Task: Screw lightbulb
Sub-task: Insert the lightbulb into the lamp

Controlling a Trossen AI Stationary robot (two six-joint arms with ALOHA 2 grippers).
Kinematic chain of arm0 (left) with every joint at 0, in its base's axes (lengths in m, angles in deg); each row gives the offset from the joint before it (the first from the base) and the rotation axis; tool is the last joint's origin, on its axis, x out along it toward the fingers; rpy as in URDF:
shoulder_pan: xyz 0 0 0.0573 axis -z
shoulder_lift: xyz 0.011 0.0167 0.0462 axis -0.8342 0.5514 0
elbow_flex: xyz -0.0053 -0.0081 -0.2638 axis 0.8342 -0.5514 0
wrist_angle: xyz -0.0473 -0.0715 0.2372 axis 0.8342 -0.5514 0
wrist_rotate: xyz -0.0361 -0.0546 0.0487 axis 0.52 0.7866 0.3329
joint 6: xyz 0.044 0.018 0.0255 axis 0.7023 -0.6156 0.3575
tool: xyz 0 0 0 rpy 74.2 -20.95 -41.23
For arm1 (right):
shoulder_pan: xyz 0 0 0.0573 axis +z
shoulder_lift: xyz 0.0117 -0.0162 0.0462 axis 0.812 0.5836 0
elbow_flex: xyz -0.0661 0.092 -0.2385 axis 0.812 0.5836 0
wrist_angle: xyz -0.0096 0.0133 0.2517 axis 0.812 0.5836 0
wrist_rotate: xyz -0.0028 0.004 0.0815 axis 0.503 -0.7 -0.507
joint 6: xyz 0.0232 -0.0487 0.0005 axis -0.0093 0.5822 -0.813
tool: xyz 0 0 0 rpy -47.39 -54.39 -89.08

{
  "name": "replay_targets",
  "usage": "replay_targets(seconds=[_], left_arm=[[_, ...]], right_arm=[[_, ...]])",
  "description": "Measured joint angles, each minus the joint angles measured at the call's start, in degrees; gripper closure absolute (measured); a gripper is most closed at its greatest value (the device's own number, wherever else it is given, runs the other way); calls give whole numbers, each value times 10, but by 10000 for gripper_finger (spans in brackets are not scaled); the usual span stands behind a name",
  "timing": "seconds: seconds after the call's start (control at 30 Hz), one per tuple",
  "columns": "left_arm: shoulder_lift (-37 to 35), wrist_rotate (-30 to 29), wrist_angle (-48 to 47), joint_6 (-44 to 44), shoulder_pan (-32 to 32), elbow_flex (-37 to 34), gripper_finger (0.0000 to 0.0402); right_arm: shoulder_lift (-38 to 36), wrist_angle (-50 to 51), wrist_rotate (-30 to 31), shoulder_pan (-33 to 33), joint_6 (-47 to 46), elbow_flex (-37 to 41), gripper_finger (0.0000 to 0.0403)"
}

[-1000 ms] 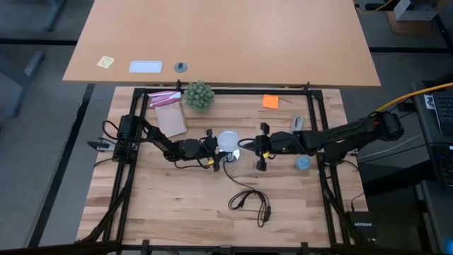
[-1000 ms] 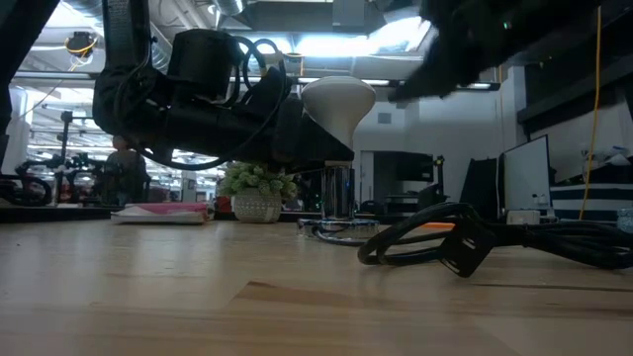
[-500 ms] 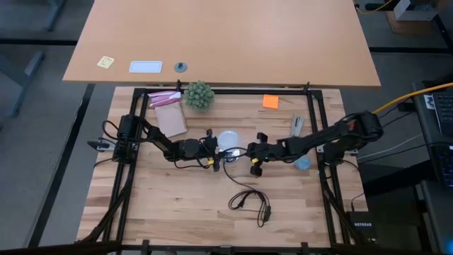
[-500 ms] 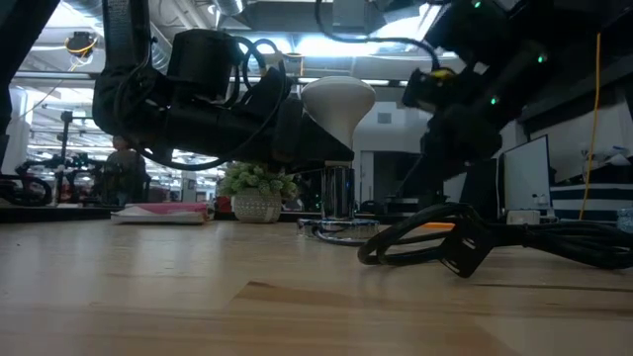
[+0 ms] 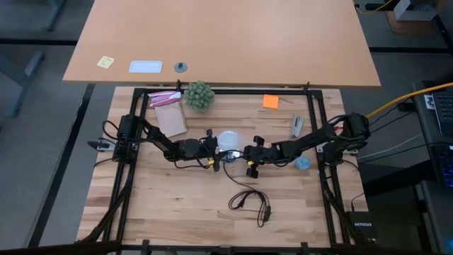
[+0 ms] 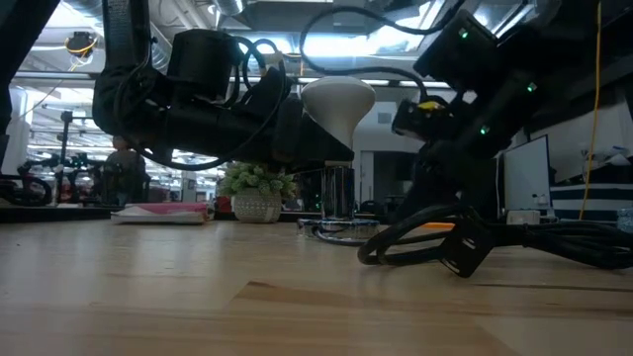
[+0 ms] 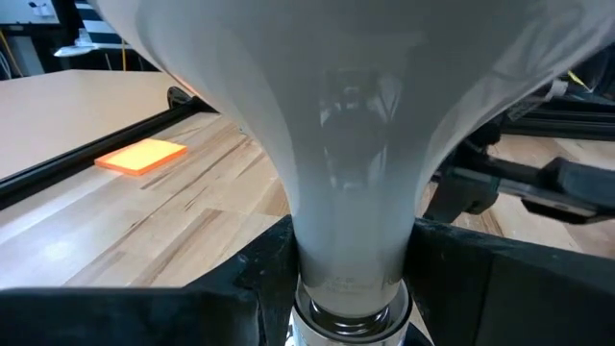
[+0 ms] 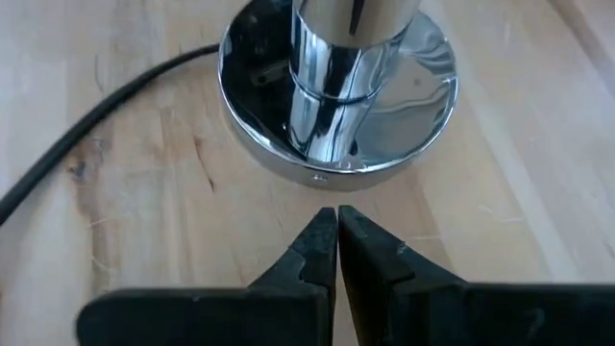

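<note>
Wooden tabletop (image 5: 177,205) carrying it all. Left gripper (image 5: 214,150) clamping the lightbulb (image 5: 228,140) by its neck, upright over the chrome socket base (image 8: 336,82) at table centre. Right gripper (image 5: 250,160) lying low just beside that base, fingers (image 8: 370,259) pressed together, gripping nothing.

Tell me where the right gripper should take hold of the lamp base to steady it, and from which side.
Grip the chrome stem just above the round base plate, level, from the right gripper's own side. The plate looks too wide and flat for the fingers; the stem is narrow and upright. The left gripper already holds the lightbulb from the opposite side. The right fingers, now shut, must open first.
</note>
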Motion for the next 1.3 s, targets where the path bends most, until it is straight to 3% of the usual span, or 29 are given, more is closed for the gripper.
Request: replay_targets(seconds=[0.23,0.77,1.3], left_arm=[[0,0,0,0,0,0,245],[0,0,0,0,0,0,245],[0,0,0,8,0,0,245]], right_arm=[[28,-59,1,0,-1,0,382],[31,-77,-12,6,-55,1,382],[31,-154,30,49,-36,0,382]])
